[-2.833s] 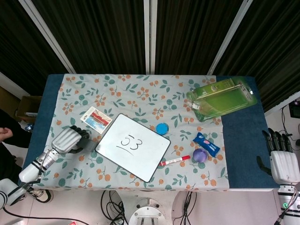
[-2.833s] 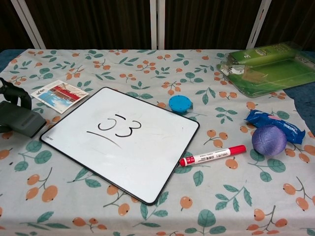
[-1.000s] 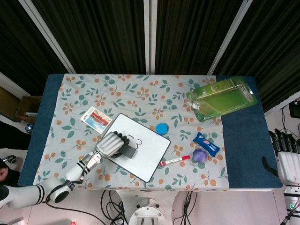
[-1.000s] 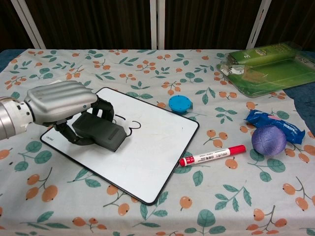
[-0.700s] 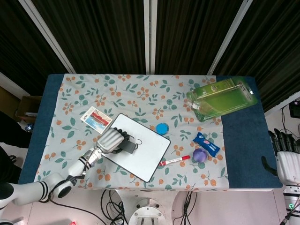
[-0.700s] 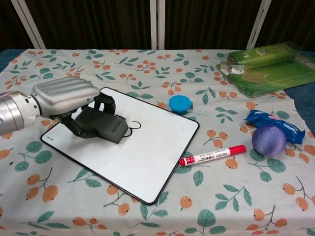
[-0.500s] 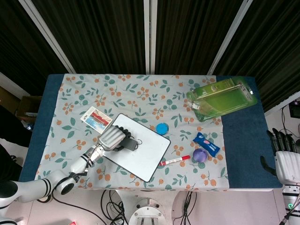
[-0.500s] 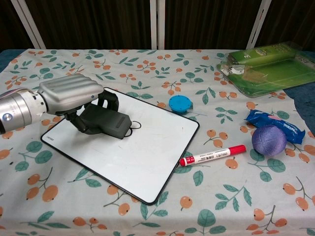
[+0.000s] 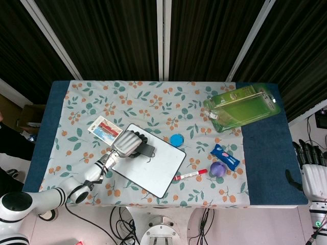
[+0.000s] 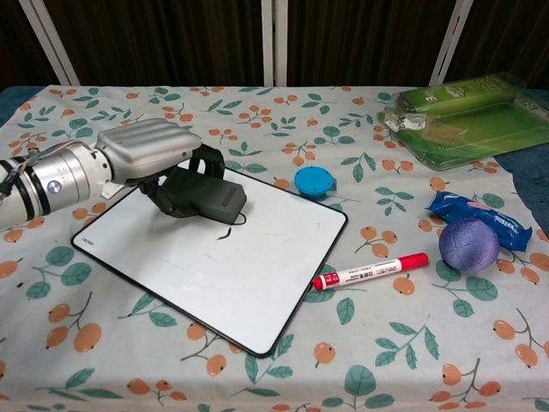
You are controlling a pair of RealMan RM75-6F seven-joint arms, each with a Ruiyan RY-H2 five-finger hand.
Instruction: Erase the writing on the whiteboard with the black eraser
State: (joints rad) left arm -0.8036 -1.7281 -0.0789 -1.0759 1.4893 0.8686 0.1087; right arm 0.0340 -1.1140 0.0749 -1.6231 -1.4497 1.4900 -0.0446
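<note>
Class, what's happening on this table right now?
The robot's left hand grips a black eraser and presses it on the far part of the whiteboard. Most of the board looks clean; only a few small dark strokes show just beside the eraser. The right hand hangs off the table's right edge, holding nothing. A red marker, a blue lid and a purple ball lie nearby, untouched.

Left robot hand (image 10: 150, 151) curled palm-down, gripping; right robot hand (image 9: 311, 171) level, fingers apart.
</note>
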